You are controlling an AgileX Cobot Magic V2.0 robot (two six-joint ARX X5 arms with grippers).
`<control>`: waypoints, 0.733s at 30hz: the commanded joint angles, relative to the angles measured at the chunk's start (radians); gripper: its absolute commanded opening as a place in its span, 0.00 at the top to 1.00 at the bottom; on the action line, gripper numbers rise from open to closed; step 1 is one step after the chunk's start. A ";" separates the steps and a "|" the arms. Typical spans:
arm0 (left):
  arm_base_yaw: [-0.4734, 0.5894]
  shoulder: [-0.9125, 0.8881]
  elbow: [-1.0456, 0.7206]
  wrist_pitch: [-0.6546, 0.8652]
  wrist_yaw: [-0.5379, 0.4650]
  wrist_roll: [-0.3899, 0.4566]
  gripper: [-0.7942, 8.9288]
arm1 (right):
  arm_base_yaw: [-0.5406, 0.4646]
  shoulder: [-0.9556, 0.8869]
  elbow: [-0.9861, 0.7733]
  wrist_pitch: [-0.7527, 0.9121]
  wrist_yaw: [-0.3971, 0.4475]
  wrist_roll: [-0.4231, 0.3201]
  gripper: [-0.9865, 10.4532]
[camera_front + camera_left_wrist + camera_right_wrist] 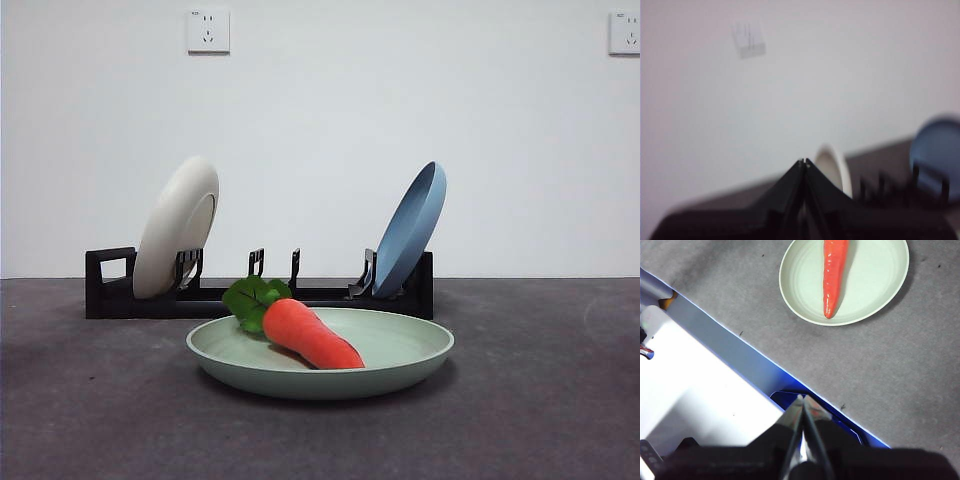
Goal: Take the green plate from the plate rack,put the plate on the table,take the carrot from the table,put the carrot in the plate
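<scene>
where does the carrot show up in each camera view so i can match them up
Front view: the carrot lies in the green plate, low centre, leaves toward the plate rack.
Left wrist view: not in it; only the rack with the cream plate and blue plate.
Right wrist view: at the top edge, in the plate.
Shared landmark: the green plate, in the front and right wrist views.

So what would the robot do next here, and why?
Probably nothing more than rest both arms. The carrot already lies inside the green plate, which sits flat on the table in front of the plate rack. The left gripper and right gripper are both shut, hold nothing, and are away from the plate, so the job looks finished.
</scene>
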 commanded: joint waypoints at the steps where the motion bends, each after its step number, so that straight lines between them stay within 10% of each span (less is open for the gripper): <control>1: 0.024 -0.062 -0.138 0.017 0.008 -0.003 0.92 | 0.002 -0.002 -0.005 0.003 0.002 -0.005 0.91; 22: 0.126 -0.250 -0.420 -0.099 0.010 -0.045 0.92 | 0.002 -0.002 -0.005 0.003 0.002 -0.005 0.91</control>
